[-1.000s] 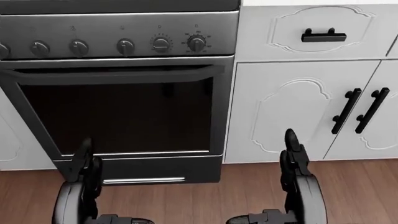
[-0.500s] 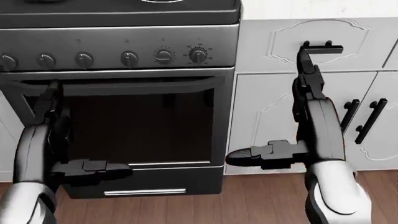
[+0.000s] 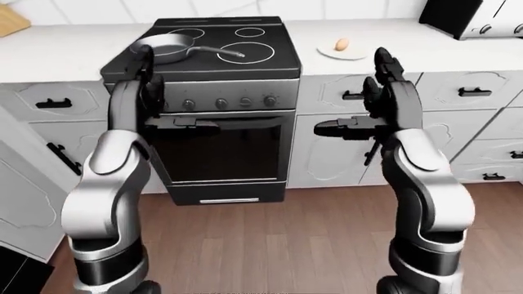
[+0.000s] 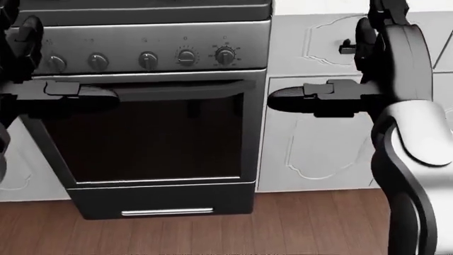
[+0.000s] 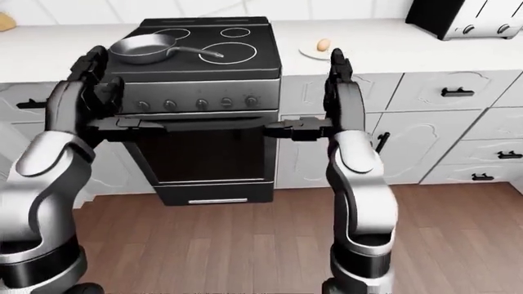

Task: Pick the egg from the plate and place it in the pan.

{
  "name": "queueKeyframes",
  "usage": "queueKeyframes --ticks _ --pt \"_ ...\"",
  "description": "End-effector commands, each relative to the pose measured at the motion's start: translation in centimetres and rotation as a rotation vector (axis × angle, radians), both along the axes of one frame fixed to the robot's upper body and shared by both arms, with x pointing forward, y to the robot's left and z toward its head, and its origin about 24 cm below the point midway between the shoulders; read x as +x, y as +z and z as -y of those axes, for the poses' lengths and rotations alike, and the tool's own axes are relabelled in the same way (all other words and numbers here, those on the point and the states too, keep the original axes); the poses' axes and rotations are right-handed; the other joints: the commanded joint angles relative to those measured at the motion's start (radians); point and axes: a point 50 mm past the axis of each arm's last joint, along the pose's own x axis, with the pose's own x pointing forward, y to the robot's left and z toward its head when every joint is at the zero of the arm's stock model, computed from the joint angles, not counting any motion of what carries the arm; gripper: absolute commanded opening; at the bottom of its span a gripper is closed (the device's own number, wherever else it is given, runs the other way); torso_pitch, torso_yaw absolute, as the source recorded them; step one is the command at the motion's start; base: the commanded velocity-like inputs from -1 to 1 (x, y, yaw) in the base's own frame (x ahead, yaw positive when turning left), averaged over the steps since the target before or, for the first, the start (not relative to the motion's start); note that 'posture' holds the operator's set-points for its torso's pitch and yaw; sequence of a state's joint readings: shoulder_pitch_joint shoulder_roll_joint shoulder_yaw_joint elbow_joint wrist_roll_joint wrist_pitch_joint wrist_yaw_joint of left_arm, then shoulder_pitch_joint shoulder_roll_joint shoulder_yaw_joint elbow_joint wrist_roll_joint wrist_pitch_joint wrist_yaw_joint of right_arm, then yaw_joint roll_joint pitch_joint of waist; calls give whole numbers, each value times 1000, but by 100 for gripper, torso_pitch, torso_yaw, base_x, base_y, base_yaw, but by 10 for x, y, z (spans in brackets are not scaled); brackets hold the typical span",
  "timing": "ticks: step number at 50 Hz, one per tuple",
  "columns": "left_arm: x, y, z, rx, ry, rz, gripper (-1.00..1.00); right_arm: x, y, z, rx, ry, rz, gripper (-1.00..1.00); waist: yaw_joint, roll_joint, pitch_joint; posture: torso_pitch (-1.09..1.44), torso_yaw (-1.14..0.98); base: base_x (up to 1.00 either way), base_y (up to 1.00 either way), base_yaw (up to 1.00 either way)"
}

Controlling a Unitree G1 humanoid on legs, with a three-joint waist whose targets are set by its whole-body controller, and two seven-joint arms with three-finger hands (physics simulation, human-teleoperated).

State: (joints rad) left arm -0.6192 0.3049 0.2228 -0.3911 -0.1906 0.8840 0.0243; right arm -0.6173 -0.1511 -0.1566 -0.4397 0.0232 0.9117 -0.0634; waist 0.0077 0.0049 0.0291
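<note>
Upper right of centre in the left-eye view: egg point(image 3: 341, 44) lying on its plate point(image 3: 330, 53), on the white counter point(image 3: 65, 46), just right of the stove point(image 3: 219, 61). Upper left of the same view: pan point(image 3: 164, 47) sitting on the stove's front-left burner, handle pointing right, nothing inside it as far as can be seen. So nothing of the task done yet; egg not picked, pan not filled.

Mid-frame, both arms raised at oven-knob height, well short of the counter top. Left robot hand point(image 3: 151, 92) at the left of the stove face, fingers spread and upright, thumb jutting right across the oven door; released, grasping nothing. Right robot hand point(image 3: 377, 101) below and slightly right of the plate, over the cabinet drawers, fingers likewise extended upward with the thumb pointing left; released, grasping nothing. Apart from the egg, with the counter edge between them.

Remaining, by judgement: lift the right robot hand above the counter edge, come down around the egg, close gently, carry it leftward across the burners, release into the pan. Probably also a step closer or a lean, since the counter looks some way off. Round egg on a flat plate: likely to roll if nudged off-centre.

Head view: only the oven front, knobs and both thumbs; neither egg nor pan visible.
</note>
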Motion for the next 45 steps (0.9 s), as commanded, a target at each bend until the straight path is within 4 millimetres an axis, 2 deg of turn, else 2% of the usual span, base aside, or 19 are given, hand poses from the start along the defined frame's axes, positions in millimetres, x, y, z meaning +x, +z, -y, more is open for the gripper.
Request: queueKeyframes --ticks 1,5,9,14,26,30,45 --pt "-4 16 3 5 -13 57 100 -6 20 -3 7 20 65 100 -1 1 -20 0 0 0 0 0" --pt "-7 20 1 -1 -2 53 100 -12 39 -3 -30 19 87 100 0 0 -18 0 0 0 0 0" --pt "-8 19 -3 9 37 61 100 -17 49 -3 -48 17 76 100 0 0 -14 0 0 0 0 0" --pt "-12 28 -5 13 58 79 100 -25 77 5 -45 8 125 100 -1 -1 -12 0 0 0 0 0" --pt "-26 54 -2 19 57 137 100 -52 101 10 -25 -1 197 100 0 -4 1 0 0 0 0 0" --pt "-28 58 0 23 54 143 100 -57 107 11 -16 4 216 100 2 -3 3 0 0 0 0 0" --pt "-29 62 -3 6 63 170 100 -54 104 14 -11 0 215 100 -1 -4 6 0 0 0 0 0"
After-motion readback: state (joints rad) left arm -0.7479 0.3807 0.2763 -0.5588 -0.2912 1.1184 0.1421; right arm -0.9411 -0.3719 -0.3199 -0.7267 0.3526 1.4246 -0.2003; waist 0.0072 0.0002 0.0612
